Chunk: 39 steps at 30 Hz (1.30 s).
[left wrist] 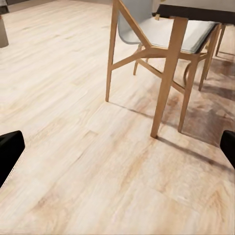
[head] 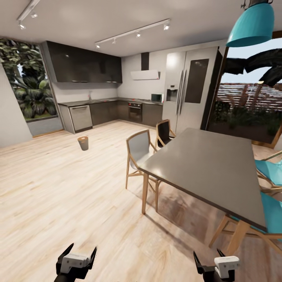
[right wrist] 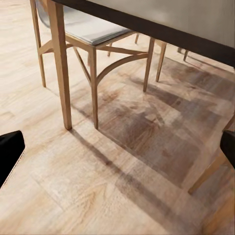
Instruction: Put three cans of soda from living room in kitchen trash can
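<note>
In the kitchen; tash can (head: 83, 143) stands ahead on open floor, out of reach. Left gripper (head: 76, 261) and right gripper (head: 216, 267) held low, jaws spread, empty, likely travelling.

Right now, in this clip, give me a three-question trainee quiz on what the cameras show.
1. True or false: the trash can stands on the dining table.
2. The left gripper and right gripper are: A) both open and empty, B) each holding a can, C) one shut.
3. Fill in: the pale-seated chair is tucked at the table's ____ side.

Key: 1 false, it is on the floor. 2 A. 3 left.
</note>
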Available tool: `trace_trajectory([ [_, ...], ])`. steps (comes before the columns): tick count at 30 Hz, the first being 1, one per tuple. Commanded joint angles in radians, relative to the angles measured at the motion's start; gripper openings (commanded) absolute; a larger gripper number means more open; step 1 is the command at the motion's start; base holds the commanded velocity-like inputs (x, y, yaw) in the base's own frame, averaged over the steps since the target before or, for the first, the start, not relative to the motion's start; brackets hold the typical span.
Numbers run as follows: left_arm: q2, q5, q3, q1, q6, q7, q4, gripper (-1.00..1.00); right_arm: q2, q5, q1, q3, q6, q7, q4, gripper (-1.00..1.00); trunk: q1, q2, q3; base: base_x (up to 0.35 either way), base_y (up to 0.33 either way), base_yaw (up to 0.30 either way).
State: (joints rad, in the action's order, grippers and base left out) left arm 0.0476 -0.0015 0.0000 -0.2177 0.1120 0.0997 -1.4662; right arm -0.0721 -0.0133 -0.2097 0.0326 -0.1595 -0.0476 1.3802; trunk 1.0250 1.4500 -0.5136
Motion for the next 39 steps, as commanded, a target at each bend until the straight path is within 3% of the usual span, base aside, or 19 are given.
trace_trajectory([
  [1,0.0,0.0,0.0,0.0,0.0,0.0,0.0,1.0,0.0,0.0,0.0,0.0,0.0,0.0,-0.001,1.0,0.0,0.0,-0.001,0.0,0.224,0.104],
  [24,-0.001,-0.001,0.0,0.0,0.002,-0.007,0.001,1.0,0.0,-0.005,0.001,-0.006,0.0,0.0,-0.033,1.0,0.0,0.0,-0.006,0.0,0.05,0.027],
  [39,0.0,-0.002,0.001,0.0,0.001,-0.007,0.001,1.0,0.0,-0.005,0.001,-0.005,0.0,0.0,-0.038,1.0,0.0,0.0,-0.006,0.0,0.0,0.156],
])
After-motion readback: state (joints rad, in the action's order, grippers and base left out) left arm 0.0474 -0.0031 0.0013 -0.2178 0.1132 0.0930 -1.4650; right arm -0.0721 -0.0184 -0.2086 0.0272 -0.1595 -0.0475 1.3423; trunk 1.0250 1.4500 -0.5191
